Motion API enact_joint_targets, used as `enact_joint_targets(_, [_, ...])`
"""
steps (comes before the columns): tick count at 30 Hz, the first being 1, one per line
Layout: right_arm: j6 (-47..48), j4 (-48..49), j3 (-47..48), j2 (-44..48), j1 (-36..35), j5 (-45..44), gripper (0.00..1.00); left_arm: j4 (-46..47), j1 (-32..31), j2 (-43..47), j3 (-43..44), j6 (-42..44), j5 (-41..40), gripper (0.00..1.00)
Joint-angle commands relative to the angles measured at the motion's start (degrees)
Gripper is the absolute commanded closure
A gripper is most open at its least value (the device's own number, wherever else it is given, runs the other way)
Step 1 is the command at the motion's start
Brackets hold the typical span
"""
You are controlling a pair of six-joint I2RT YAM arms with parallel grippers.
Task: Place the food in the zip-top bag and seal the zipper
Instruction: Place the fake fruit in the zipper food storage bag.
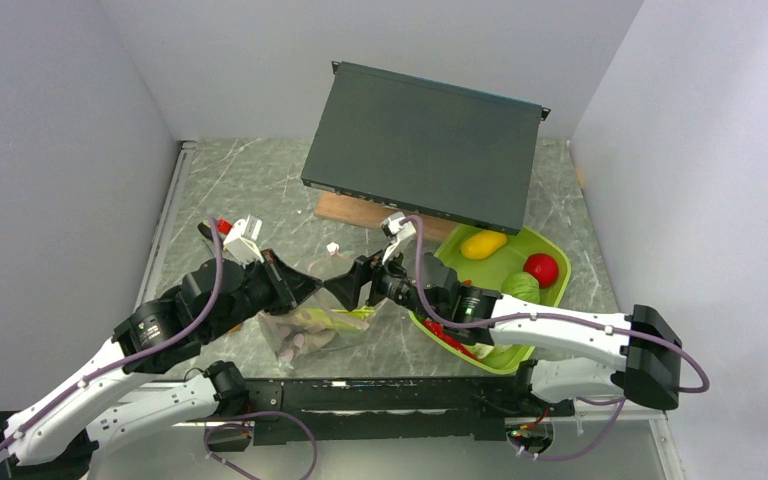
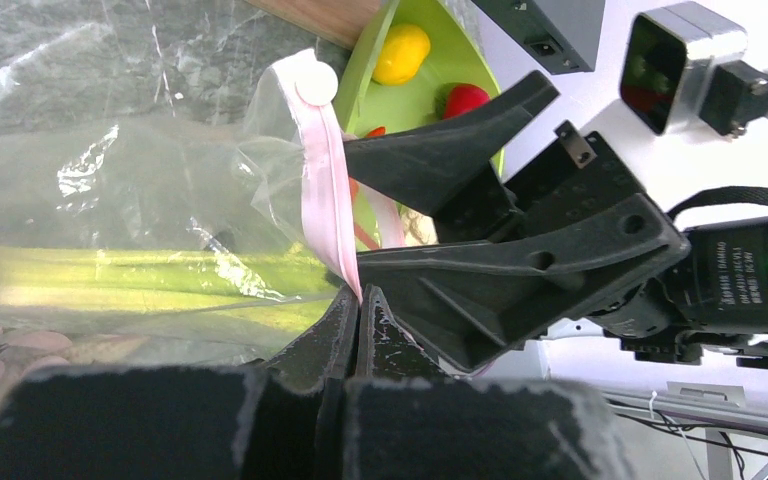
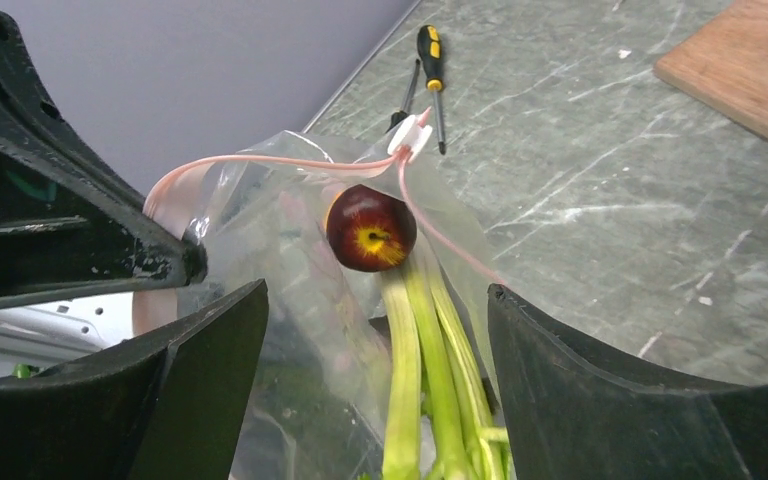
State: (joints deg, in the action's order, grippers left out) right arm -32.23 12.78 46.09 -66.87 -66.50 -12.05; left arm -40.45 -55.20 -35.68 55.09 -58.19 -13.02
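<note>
The clear zip-top bag [image 1: 305,330] lies between the arms, with green stalks [image 3: 430,370] and a dark purple ball [image 3: 370,228] in its open mouth. My left gripper [image 2: 358,295] is shut on the pink zipper strip [image 2: 322,190], below the white slider [image 2: 316,85]. My right gripper [image 3: 378,292] is open and empty, one finger on each side of the bag's mouth above the stalks. In the top view the left gripper [image 1: 305,285] and the right gripper [image 1: 338,287] meet over the bag. Yellow fruit [image 1: 483,244], red tomato [image 1: 541,268], green cabbage [image 1: 520,287] and red chili [image 1: 460,348] lie in the tray.
The lime-green tray [image 1: 550,300] sits right of the bag. A black case [image 1: 425,145] is held up above a wooden board [image 1: 345,208] at the back. A yellow-handled screwdriver lies beyond the bag. Grey walls stand on both sides.
</note>
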Motion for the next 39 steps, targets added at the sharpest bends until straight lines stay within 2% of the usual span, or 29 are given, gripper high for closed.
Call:
enact_joint_targets(1, [2.18,-6.86,3.08,5.4,-0.1,-3.78,0.19,0.44,0.09,0.76,0.01,-0.54,-1.84,1.0])
enact_joint_targets(8, [4.4,-20.1,5.94,14.7,0.0,-13.99,0.19,-0.87,0.04,0.71,0.33,0.27,-3.86,1.0])
enact_joint_targets(11, [5.82,-26.95,6.85,18.87,-0.02,-21.84,0.18,-1.48,0.09,0.34,0.71,0.85,-4.52,1.0])
enact_joint_targets(15, [3.32,-35.39,4.82,25.83,0.12,-36.22,0.13,-2.17,0.09,-0.32,1.39,1.64,-5.3,1.0])
enact_joint_targets(18, [-4.65,-43.72,1.93,30.97,0.35,-44.69,0.1,-2.11,0.07,-0.67,1.62,2.19,-5.57,1.0])
enact_joint_targets(21, [-13.9,-53.93,-0.07,34.72,0.44,-49.28,0.1,-2.01,0.04,-1.1,1.81,2.46,-5.63,1.0])
enact_joint_targets(24, [-25.0,-63.61,-0.24,35.36,0.65,-51.23,0.12,-1.5,0.07,-1.63,1.69,2.59,-5.26,1.0])
enact_joint_targets(29, [-45.57,-79.21,-0.26,30.36,2.12,-50.29,0.13,-0.43,0.09,-3.42,1.85,3.04,-4.01,1.0])
enact_joint_targets(30, [-48.62,-80.12,-1.09,29.6,2.35,-49.96,0.13,-0.25,0.09,-3.63,1.77,3.03,-3.77,1.0])
enact_joint_targets(32, [-49.05,-77.43,-3.33,29.7,3.14,-48.66,0.13,0.32,0.09,-4.1,1.51,3.05,-3.11,1.0])
enact_joint_targets(35, [-44.14,-69.69,-6.11,29.68,8.16,-44.25,0.14,1.1,0.09,-4.24,0.94,2.56,-1.84,1.0])
enact_joint_targets(39, [-32.63,-59.67,-9.03,29.17,18.76,-34.73,0.14,1.85,0.06,-3.43,-0.36,1.74,-0.89,1.0])
